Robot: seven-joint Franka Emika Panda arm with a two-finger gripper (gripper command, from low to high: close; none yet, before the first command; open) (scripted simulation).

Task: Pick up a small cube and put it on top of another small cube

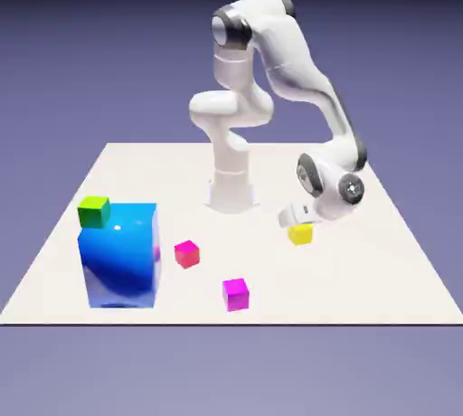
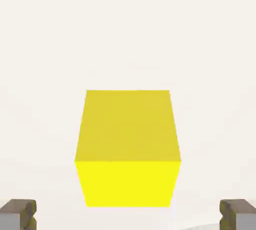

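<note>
A small yellow cube (image 1: 301,234) rests on the table at the exterior view's right, directly under my gripper (image 1: 297,222). In the hand view the yellow cube (image 2: 128,146) fills the middle, and my gripper (image 2: 128,216) is open, with its grey fingertips (image 2: 19,214) wide apart on either side and touching nothing. A pink-red small cube (image 1: 187,253) and a magenta small cube (image 1: 236,294) lie on the table toward the front middle. A green small cube (image 1: 94,212) sits on top of the big blue cube.
A large glossy blue cube (image 1: 120,255) stands at the exterior view's left. The white table (image 1: 380,288) ends close in front of the magenta cube. The robot's base (image 1: 231,190) stands at the table's far middle.
</note>
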